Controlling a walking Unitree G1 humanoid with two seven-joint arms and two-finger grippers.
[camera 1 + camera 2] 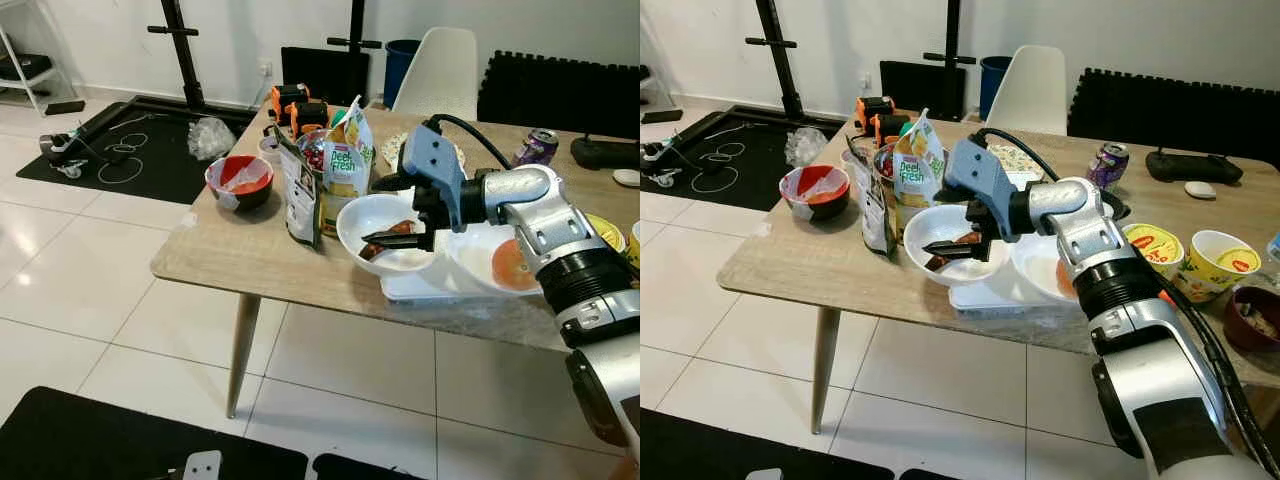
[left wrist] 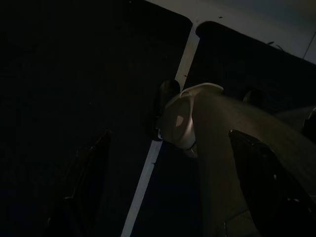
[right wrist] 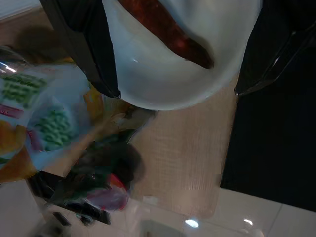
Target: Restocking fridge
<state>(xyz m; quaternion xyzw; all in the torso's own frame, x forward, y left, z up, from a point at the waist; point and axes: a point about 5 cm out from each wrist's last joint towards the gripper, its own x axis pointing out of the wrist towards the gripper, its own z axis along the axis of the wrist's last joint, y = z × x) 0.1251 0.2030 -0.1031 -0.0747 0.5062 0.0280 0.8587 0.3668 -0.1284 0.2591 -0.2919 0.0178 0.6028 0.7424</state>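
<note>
Bowl (image 1: pixel 375 222) is the landmark: a white one near the front edge of the wooden bench (image 1: pixel 220 260), with a dark reddish piece of food (image 3: pixel 170 34) lying inside it. Its far side rests on the edge of a white tray (image 1: pixel 430 285) just beside it. Over the bowl hangs the right gripper (image 1: pixel 398 238), its two black fingers spread apart, one on each side of the bowl as the right wrist view shows, with nothing clamped between them. On the tray beyond the bowl, under the silver forearm, sits a second white dish holding an orange-red fruit (image 1: pixel 513 265).

Just beside the bowl, on its other side, stand a dark pouch (image 1: pixel 296 195) and a bag of frozen vegetables (image 1: pixel 347 160), both upright and close together. Farther that way, well apart from the bowl, is a black bowl with a red and white wrapper (image 1: pixel 240 180). Behind the bags sit orange and black tools (image 1: pixel 295 108). Past the tray are a purple drink can (image 1: pixel 1106 163), two yellow tubs (image 1: pixel 1195 258) and a black controller (image 1: pixel 1193 166) at the bench's back edge. A white chair (image 1: pixel 440 72) stands behind the bench.

The left gripper (image 2: pixel 168 182) hangs low in shade over dark floor mats, its fingers held wide apart and empty.
</note>
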